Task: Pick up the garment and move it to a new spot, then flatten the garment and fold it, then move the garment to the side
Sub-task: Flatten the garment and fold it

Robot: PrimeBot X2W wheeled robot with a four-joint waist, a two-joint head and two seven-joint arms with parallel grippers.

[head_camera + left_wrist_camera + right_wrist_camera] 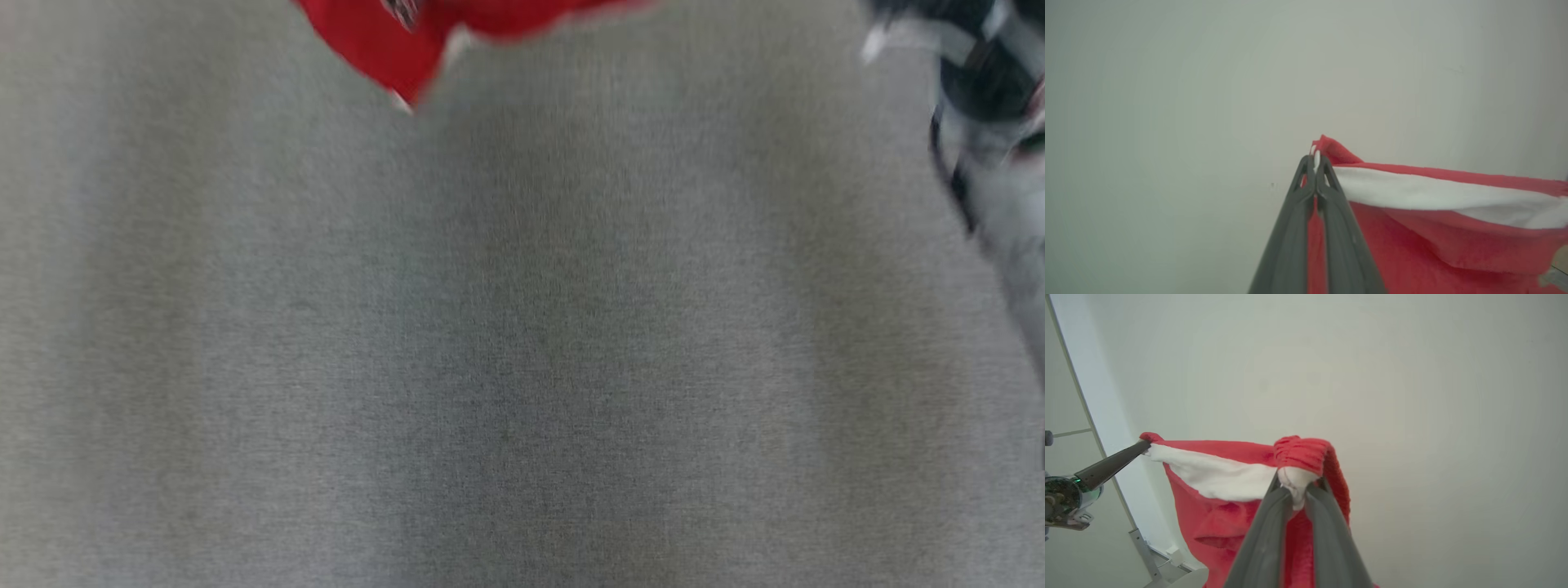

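One grey surface (522, 343) takes up most of the blurred head view. Garment (384, 41): red with a white lining, hanging at 12 o'clock in that view and apparently lifted clear of the surface. Right arm (992, 155) enters at 2 o'clock. Left gripper (1315, 162): fingers pressed together on one corner of the upper edge. Right gripper (1295, 489): pinching a bunched wad of the same edge. The cloth between the two grips sags slightly.

Assessment: carry phase, placement pending.

Recommended: draw the grippers apart until the edge runs taut and keep both level. Touch the hanging hem down first, then lay the cloth out away from it, releasing only once it is flat.
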